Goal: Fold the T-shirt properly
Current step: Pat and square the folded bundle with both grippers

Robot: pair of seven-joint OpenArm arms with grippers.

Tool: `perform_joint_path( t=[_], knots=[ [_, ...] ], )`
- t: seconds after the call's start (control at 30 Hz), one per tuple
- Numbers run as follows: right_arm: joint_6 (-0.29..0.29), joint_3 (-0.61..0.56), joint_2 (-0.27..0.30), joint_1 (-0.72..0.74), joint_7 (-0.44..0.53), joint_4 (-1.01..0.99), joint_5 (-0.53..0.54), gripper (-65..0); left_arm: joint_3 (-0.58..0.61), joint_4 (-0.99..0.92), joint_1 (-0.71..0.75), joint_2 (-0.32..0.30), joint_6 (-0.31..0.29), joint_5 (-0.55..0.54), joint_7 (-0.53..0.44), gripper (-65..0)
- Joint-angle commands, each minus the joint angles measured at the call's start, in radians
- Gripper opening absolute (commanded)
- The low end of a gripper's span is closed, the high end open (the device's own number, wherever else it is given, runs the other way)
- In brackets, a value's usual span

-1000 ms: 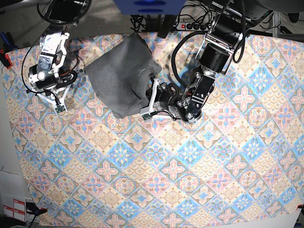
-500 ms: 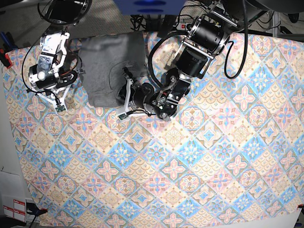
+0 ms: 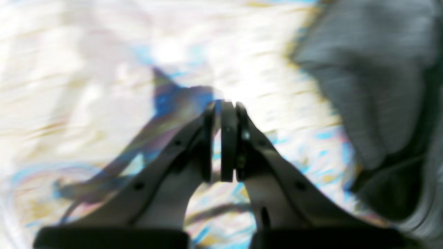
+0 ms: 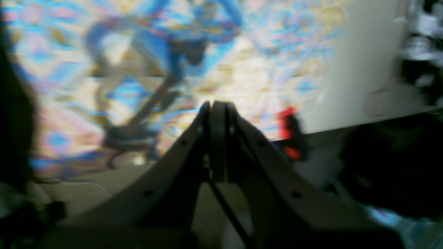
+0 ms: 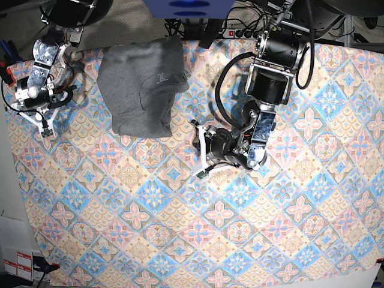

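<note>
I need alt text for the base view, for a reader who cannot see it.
A grey T-shirt lies folded in a compact bundle near the far edge of a patterned tablecloth. The left gripper, shut and empty, sits just beside it; the right gripper is off to the other side.

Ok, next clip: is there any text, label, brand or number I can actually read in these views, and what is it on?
No legible text in any view.
Red-and-white stickers at the base view's bottom left corner: print too small to read.
Small pale mark on the folded heather-grey jersey T-shirt, near its collar: too small to read.
Both wrist views: motion-blurred, no lettering on the colourful diamond-and-flower patterned tablecloth.
</note>
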Motion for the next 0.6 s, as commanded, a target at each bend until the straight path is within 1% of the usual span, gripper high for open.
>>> perform_joint_path(
  t=[0.0, 0.07, 0.13, 0.17, 0.2, 0.23, 0.33, 0.43, 0.5, 0.57],
  knots=[
    [-0.004, 0.013, 0.0, -0.036, -0.022, 0.014, -0.057, -65.0, 0.008, 0.042, -0.018, 0.013, -0.014, -0.03, -0.015, -61.9],
    [-0.001, 0.045, -0.004, -0.044, -0.022, 0.013, -0.159, -65.0, 0.008, 0.071, -0.015, 0.003, -0.014, -0.03, -0.01, -61.9],
    [0.013, 0.05, -0.004, -0.047, -0.022, 0.013, -0.251, -65.0, 0.008, 0.081, -0.013, -0.015, -0.014, -0.034, 0.01, -61.9],
    [0.033, 0.044, -0.004, -0.047, -0.022, 0.013, -0.279, -65.0, 0.008, 0.083, -0.013, -0.024, -0.014, -0.034, 0.031, -61.9],
    [0.07, 0.035, -0.004, -0.049, -0.022, 0.013, -0.296, -65.0, 0.008, 0.083, -0.013, -0.03, -0.014, -0.036, 0.051, -61.9],
    [0.133, 0.021, -0.004, -0.05, -0.022, 0.013, -0.302, -65.0, 0.008, 0.088, -0.013, -0.035, -0.014, -0.036, 0.066, -61.9],
    [0.135, -0.004, -0.004, -0.092, -0.022, 0.013, -0.308, -64.9, 0.009, 0.138, 0.019, -0.061, -0.014, -0.036, 0.082, -61.9],
    [0.135, -0.01, -0.006, -0.121, -0.022, 0.016, -0.31, -64.9, 0.001, 0.29, 0.091, -0.11, -0.014, -0.036, 0.086, -61.9],
    [0.135, -0.01, -0.006, -0.124, -0.022, 0.016, -0.342, -64.9, 0.001, 0.384, 0.134, -0.142, -0.014, -0.034, 0.108, -61.9],
    [0.135, -0.01, -0.006, -0.127, -0.022, 0.017, -0.38, -64.9, 0.001, 0.437, 0.16, -0.156, -0.014, -0.031, 0.134, -61.9]
  ],
)
